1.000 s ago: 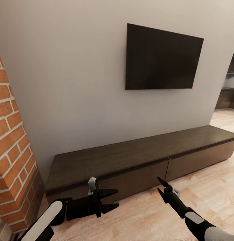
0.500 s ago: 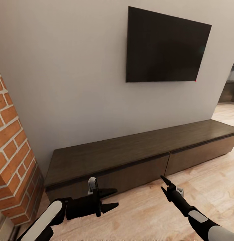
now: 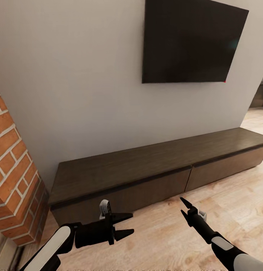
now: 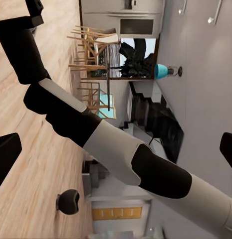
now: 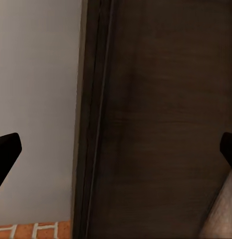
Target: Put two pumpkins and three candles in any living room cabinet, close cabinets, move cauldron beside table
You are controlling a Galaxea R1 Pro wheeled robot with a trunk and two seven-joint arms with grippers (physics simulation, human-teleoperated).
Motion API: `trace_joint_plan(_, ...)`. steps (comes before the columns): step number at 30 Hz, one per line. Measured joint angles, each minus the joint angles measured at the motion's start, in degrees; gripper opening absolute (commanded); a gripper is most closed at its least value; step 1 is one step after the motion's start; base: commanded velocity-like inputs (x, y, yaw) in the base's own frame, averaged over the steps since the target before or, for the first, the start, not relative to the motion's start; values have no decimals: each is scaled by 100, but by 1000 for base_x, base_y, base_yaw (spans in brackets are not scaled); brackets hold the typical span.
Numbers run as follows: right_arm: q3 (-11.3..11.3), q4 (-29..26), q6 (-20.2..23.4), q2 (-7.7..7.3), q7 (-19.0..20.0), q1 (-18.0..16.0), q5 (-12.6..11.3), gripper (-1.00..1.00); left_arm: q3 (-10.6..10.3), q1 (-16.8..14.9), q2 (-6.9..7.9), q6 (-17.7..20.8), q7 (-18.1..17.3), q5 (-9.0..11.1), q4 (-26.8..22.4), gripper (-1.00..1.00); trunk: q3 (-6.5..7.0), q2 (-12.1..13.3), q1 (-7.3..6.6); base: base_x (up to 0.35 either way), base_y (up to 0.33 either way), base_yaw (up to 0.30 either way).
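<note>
In the head view, red bricks [image 3: 12, 177] stand far out to the side of the left gripper [image 3: 126, 226]. This gripper points sideways across the wood floor [image 3: 161, 241], and its two black fingers are spread wide with nothing between them. The cabinet [image 3: 146, 177], long, low and dark brown, lies just past both grippers, with its drawer fronts shut. The right gripper [image 3: 184, 211] points at the cabinet's front, close to the line where two drawers meet. Its fingers are also apart and hold nothing. Up on the grey wall, high above the right gripper, hangs a black TV [image 3: 191, 41].

The left wrist view looks another way, past the robot's other arm [image 4: 125, 159]. There a small round black pot, the cauldron [image 4: 68, 201], sits on the floor well away from the left gripper. Farther off are wooden chairs [image 4: 91, 50] and a blue lamp [image 4: 160, 71].

The right wrist view looks close at the cabinet's dark wood [image 5: 160, 119], with a bit of brick at one edge.

No words can be read anywhere.
</note>
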Motion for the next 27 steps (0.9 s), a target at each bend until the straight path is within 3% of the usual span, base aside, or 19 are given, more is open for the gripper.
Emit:
trace_joint_plan(3,0,0,1,0,6,0,1,100,7,-2,4,0,-5,2,-34,100,-66,-4,8,0,0,0)
trace_joint_plan(17,-2,-9,17,-16,78,0,-7,100,-13,-3,9,0,-1,-5,-148,100,-67,-5,7,105,-4,0)
trace_joint_plan(27,-2,-8,16,-16,242,-1,8,100,-20,-3,8,0,0,-6,-147,100,-67,-5,6,185,-144,0)
